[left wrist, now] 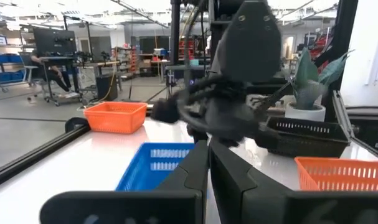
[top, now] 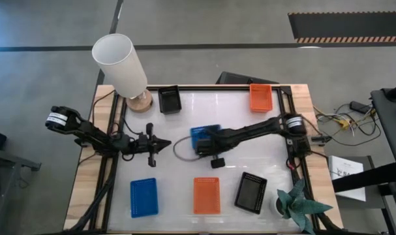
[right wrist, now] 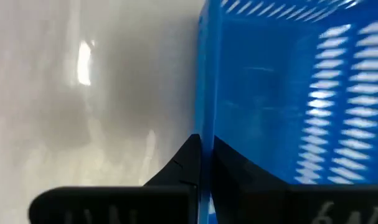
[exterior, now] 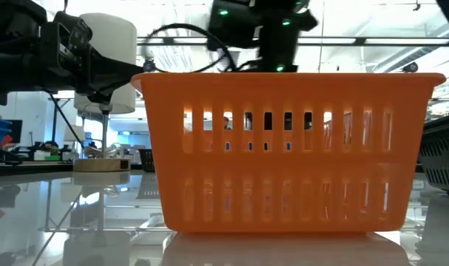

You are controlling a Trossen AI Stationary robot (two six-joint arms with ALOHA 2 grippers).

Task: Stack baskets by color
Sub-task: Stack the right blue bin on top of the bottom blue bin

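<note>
- The right gripper (top: 199, 145) is at the table's middle, its fingers (right wrist: 198, 165) clamped on the wall of a blue basket (top: 205, 135) (the thin rim is pinched between them).
- The left gripper (top: 166, 142) waits just left of it, fingers together, holding nothing.
- Front row: another blue basket (top: 144, 196), an orange basket (top: 207, 195), a black basket (top: 251, 192).
- Back edge: a second black basket (top: 169, 100) beside the white lampshade (top: 120, 65), and a second orange basket (top: 260, 96).
</note>
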